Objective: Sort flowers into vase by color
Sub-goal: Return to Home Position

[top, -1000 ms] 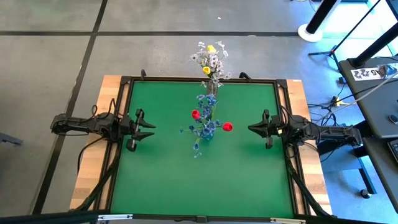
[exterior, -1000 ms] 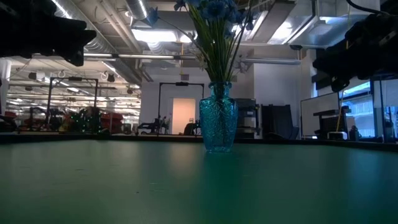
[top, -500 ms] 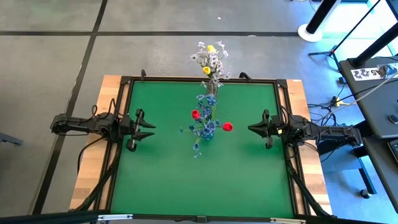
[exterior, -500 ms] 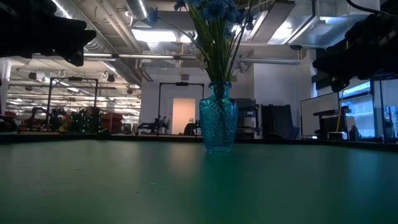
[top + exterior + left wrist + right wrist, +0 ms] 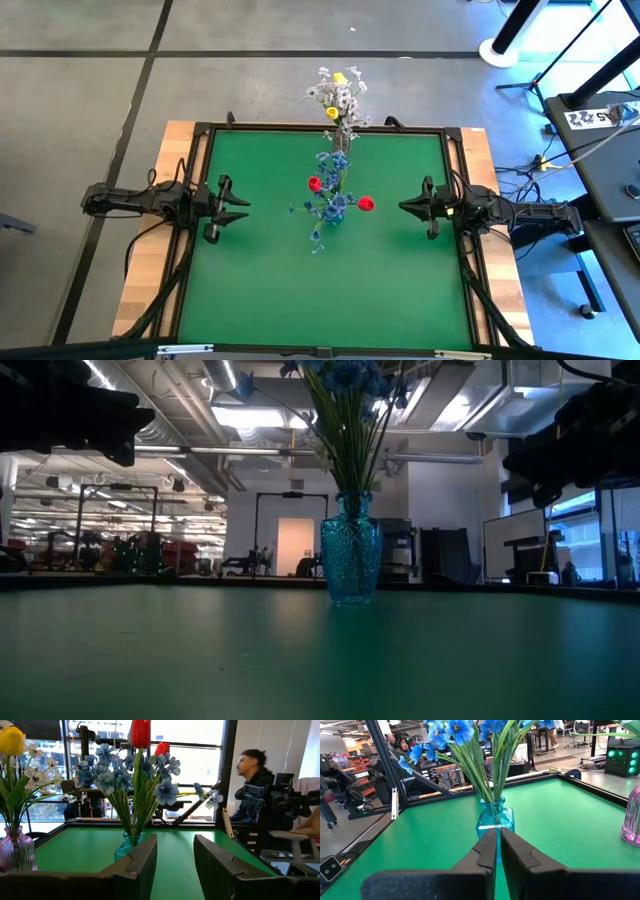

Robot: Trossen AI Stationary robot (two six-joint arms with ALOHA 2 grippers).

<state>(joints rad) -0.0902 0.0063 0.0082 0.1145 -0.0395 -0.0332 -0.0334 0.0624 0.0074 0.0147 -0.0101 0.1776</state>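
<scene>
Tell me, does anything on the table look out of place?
Nothing is spilled. One oddity: two red tulips stand among the blue flowers in the blue vase; the pink vase holds white and yellow flowers. Left gripper and right gripper wait at the sides.

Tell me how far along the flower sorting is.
Done, it seems: the blue flowers and two red tulips stand in the blue vase, the white sprays and yellow tulips in the pink vase at the far edge. In hand: nothing; the left claw, open, and the right claw, shut, sit empty at the table's sides. Left: no flower lies loose on the green mat, so probably nothing.
</scene>
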